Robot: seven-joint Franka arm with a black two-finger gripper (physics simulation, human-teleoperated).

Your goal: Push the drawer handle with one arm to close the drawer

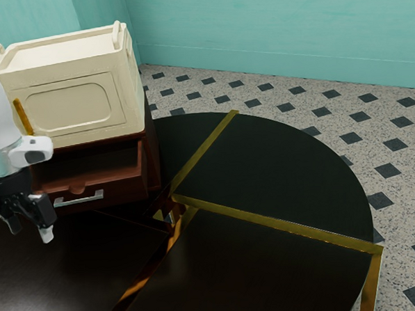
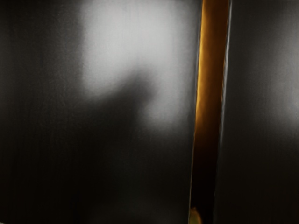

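Hanging toward the exterior view's left of the open drawer (image 1: 126,190), your gripper (image 1: 30,231) has its two fingers spread apart, seemingly near the drawer's metal handle (image 1: 79,198), though contact is hard to judge. You can see the drawer pulled out from its brown cabinet (image 1: 152,155), below the cream crate (image 1: 76,103), while the dark table (image 1: 299,171) extends to the exterior view's right of it.

Drawer (image 1: 122,190) red-brown, its handle (image 1: 79,200) silver; box (image 1: 79,103) cream; tabletop (image 1: 284,165) black with gold strips (image 1: 281,224); wall (image 1: 270,27) teal; floor (image 1: 342,127) speckled grey with dark diamonds (image 1: 395,144).
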